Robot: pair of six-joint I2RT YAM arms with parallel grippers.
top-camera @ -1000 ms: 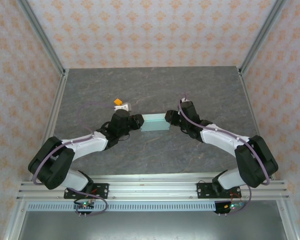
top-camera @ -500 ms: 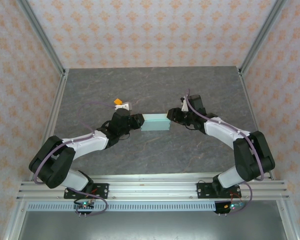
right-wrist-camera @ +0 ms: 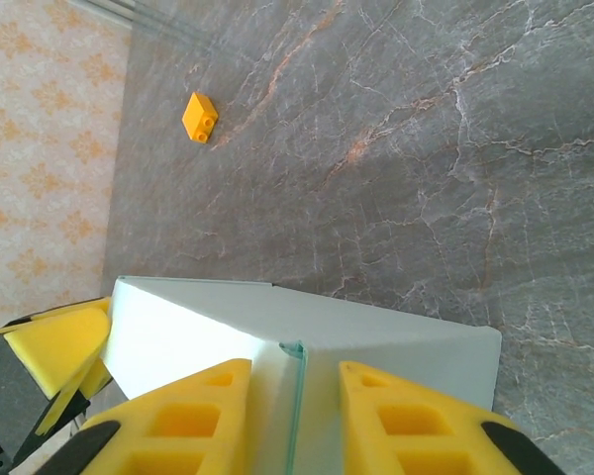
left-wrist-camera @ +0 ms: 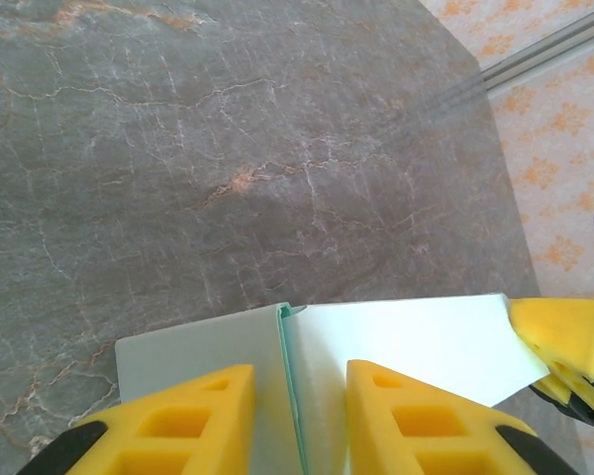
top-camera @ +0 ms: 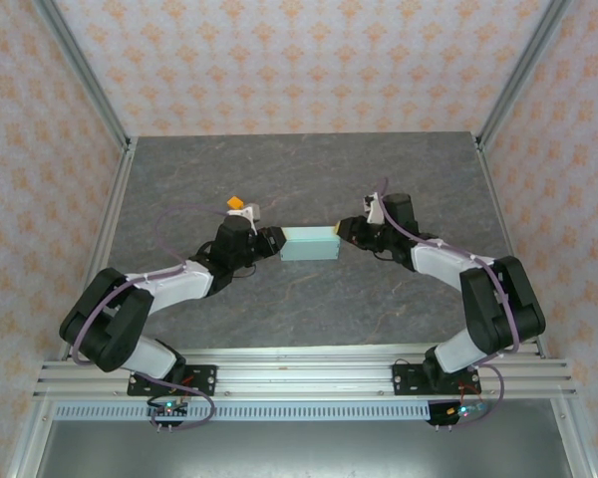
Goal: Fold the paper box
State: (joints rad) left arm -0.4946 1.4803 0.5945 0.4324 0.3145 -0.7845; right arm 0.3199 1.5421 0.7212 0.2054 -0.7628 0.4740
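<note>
While the paper box (top-camera: 310, 243) lay closed on the surface (top-camera: 309, 179), contents hidden, jaws of L arm (top-camera: 169, 284) & R arm (top-camera: 448, 267) stood narrow, astride its end creases.

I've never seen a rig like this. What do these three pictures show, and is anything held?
Two robot arms stand at the near edge of a grey table. One picture looks down from above and behind them; the other two come from a camera on each wrist, with that arm's yellow fingers at the bottom. A pale green paper box lies between the arms. The left gripper and the right gripper each straddle one end of it; whether they pinch it is unclear. A small orange block lies apart.
</note>
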